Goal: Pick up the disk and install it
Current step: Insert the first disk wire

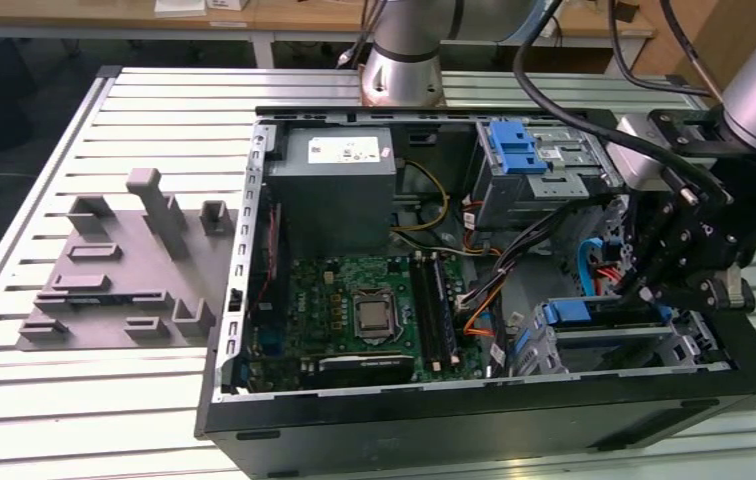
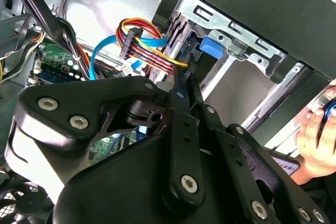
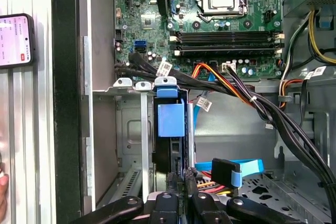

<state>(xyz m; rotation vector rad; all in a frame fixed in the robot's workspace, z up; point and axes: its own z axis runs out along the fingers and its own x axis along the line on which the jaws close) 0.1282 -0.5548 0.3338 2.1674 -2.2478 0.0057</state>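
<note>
The disk (image 3: 170, 129) stands on edge in a slot of the metal drive cage (image 3: 131, 129) at the front corner of the open computer case (image 1: 485, 410). Its blue carrier tab (image 2: 212, 45) faces outward. In the first wrist view my gripper (image 3: 178, 179) has its two narrow black fingers close together on the disk's near edge. The second wrist view shows the gripper (image 2: 185, 80) meeting that dark edge beside coloured cables. In the exterior view the gripper (image 1: 645, 290) hangs over the cage at the case's right side, above the blue carrier (image 1: 605, 312).
Thick black cables (image 3: 247, 98) and a blue cable plug (image 3: 228, 170) run close beside the slot. The motherboard (image 1: 351, 310), grey power supply (image 1: 338, 190) and an upper cage with a blue bracket (image 1: 518, 150) sit inside the case. A grey fixture plate (image 1: 125, 270) lies at the exterior view's left. A hand (image 2: 315, 135) and a phone (image 3: 13, 40) are just outside the case.
</note>
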